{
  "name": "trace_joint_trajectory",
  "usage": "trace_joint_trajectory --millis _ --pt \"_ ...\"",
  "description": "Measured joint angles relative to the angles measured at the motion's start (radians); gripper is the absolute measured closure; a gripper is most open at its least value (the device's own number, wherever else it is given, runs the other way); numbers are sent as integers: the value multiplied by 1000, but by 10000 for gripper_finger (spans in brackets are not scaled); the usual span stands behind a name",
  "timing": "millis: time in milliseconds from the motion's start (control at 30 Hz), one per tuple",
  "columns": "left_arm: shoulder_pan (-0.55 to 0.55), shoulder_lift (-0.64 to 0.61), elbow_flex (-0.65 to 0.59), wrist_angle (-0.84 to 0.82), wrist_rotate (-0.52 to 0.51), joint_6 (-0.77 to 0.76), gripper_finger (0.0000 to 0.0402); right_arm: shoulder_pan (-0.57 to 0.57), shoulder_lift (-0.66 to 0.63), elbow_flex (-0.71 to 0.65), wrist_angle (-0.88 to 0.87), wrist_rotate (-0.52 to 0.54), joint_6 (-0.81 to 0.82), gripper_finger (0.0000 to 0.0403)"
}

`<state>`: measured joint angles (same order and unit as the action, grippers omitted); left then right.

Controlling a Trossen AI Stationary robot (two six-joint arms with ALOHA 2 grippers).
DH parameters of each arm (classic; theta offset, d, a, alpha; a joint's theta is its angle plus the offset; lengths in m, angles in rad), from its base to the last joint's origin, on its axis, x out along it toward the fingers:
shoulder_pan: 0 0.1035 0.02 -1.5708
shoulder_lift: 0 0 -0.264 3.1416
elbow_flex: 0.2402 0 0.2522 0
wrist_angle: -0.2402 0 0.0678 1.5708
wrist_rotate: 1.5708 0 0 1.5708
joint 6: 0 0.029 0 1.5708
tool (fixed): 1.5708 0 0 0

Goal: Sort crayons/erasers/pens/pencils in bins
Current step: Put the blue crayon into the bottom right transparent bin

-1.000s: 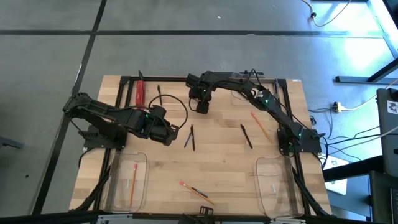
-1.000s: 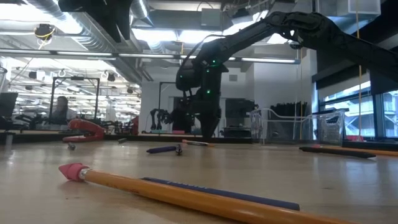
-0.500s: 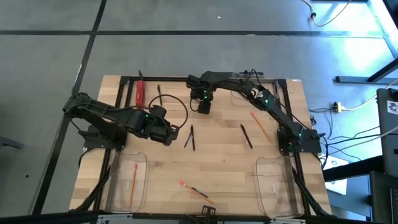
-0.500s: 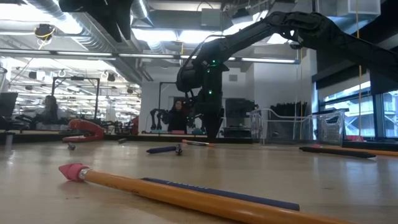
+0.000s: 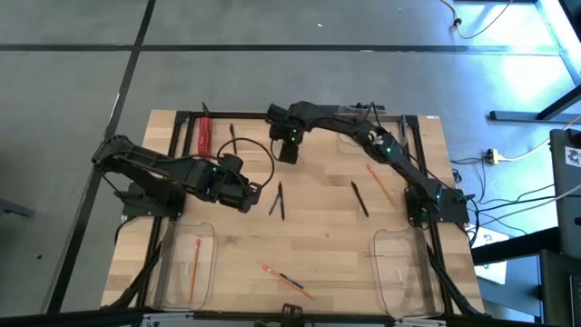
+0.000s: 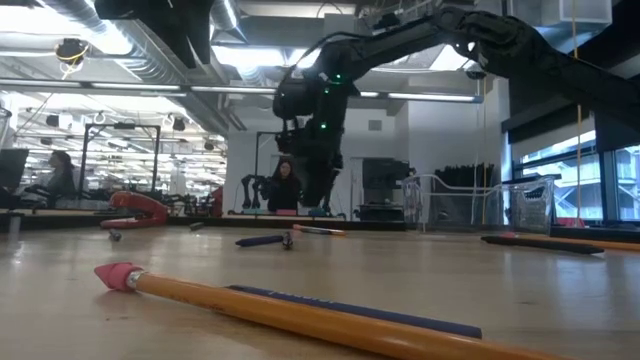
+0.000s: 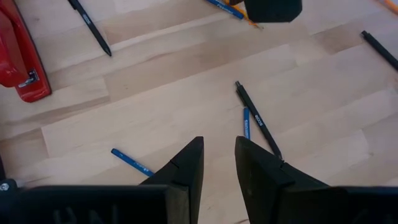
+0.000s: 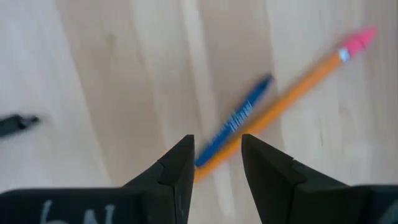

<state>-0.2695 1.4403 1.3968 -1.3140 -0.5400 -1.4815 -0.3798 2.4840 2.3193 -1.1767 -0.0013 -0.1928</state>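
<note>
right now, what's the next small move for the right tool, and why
Probably lower the right tool straight down, nudged toward the pink eraser end of the pencil. Its jaws stand open and empty above the pencil, but a blue crayon lies against the pencil's middle, so closing there could catch both.

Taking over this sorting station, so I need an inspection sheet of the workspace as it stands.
Surface: wooden table, pale planks.
Job's things: one pencil in the left bin; right bin; black pens and another pencil loose.
Clutter: red stapler.
Grippers: left gripper open, high over a pen; right gripper open above a blue stick and pencil.
Cables: black loop.
Surroundings: a person beyond the table.
</note>
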Motion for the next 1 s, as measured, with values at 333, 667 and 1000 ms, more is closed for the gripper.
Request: trace_joint_trajectory --millis 333,667,1000 --pt "-32 0 0 -1 13 0 317 30 13 -2 101 55 79 267" --pt "-45 0 0 -17 15 -32 317 -1 -29 35 -54 -60 55 267" --pt "-29 0 0 -47 64 -115 317 -28 -145 30 -218 -134 -15 267"
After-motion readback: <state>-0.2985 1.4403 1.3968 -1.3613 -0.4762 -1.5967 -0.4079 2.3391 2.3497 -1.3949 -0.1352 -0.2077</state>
